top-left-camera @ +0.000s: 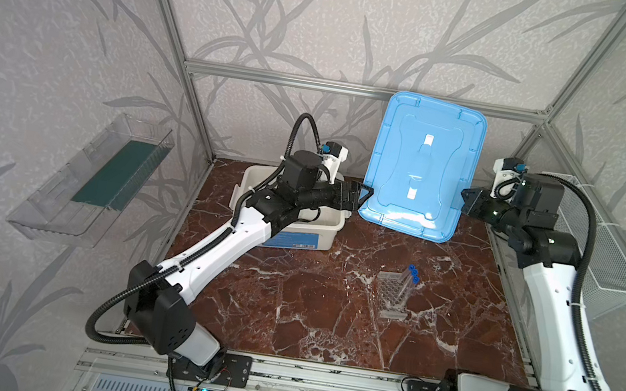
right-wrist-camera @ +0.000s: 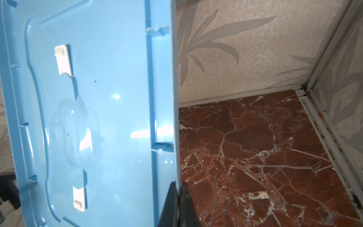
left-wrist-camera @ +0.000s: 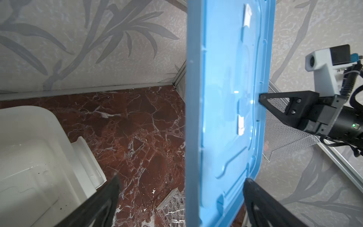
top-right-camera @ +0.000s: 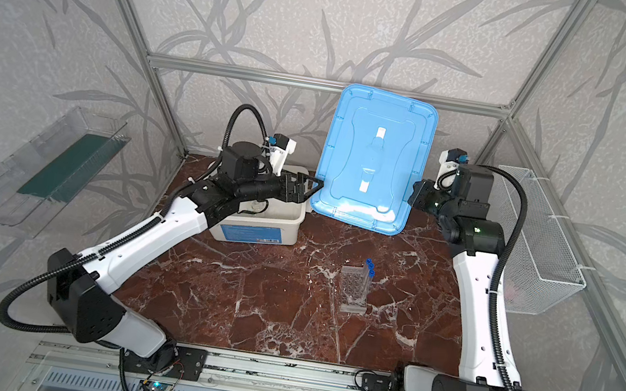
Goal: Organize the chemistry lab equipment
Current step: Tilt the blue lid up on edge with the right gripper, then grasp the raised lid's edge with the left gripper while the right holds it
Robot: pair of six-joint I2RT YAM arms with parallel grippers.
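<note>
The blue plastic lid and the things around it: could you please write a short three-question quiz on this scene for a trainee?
1. True or false: the right gripper is shut on the rim of the blue rectangular plastic lid, which is held tilted in the air.
2. Where do the clear blue-capped tubes stand?
A. in the clear honeycomb-holed rack
B. in the white plastic box
C. in the wire mesh basket
3. Fill in: the left gripper has its jaws ____ on either side of the lid's opposite edge.

Key: 1 true; 2 A; 3 open.
</note>
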